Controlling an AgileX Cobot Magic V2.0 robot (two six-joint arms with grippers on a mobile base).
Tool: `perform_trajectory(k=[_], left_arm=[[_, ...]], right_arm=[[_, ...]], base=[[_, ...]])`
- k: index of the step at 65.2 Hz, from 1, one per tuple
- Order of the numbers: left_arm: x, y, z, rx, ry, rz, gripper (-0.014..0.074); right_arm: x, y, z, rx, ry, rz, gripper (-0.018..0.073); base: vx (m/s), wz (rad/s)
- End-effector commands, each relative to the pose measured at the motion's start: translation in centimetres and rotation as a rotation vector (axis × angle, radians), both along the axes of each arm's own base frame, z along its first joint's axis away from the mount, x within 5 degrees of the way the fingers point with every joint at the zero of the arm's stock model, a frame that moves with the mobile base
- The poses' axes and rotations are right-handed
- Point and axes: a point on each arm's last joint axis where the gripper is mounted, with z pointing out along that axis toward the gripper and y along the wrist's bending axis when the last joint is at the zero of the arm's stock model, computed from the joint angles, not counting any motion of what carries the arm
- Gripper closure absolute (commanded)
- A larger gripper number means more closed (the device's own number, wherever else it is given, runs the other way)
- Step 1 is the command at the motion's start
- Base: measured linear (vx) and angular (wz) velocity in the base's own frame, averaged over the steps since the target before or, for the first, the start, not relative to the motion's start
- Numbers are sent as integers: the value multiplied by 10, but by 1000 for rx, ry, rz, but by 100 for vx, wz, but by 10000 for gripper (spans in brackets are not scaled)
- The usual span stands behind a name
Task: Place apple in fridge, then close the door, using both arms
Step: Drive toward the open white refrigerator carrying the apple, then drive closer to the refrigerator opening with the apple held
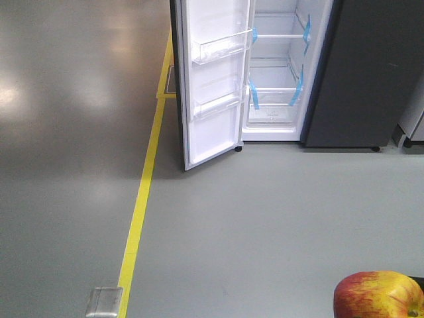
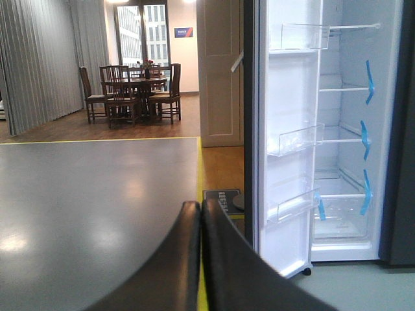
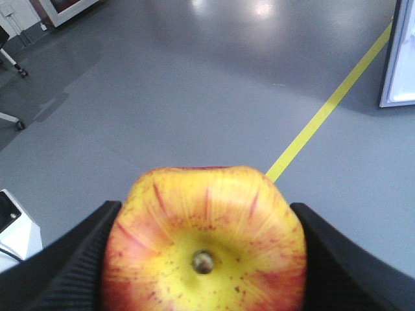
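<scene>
The apple (image 3: 204,243), red with yellow streaks, sits between the two black fingers of my right gripper (image 3: 204,227), which is shut on it above the grey floor. The same apple (image 1: 377,295) shows at the bottom right of the front view. Ahead stands the dark grey fridge (image 1: 361,73) with its white inside and blue tape strips (image 1: 296,86) exposed. Its door (image 1: 212,79) is swung wide open to the left, clear bins on the white lining. My left gripper (image 2: 201,210) is shut on nothing, facing the open fridge (image 2: 343,129) and its door (image 2: 285,142).
A yellow floor line (image 1: 142,192) runs from the fridge's left side toward me. A small metal plate (image 1: 105,301) lies on the floor by it. A wooden dining table with chairs (image 2: 133,94) stands far back left. Wheeled furniture (image 3: 10,58) is at the left.
</scene>
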Motion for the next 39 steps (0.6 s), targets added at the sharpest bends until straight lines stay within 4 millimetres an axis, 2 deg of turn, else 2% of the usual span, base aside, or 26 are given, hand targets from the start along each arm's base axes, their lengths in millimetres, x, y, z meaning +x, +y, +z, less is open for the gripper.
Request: perform_trajectory(k=[1,39], left_arm=[[-1,0,-2,-11,-60,-3,602],[-1,0,-2,-11,-60,-3,602]], right_arm=[[2,1,14,65,-59,-19,223],[2,1,14,65,-59,-19,223]], base=[[31,-2],[26,-1]])
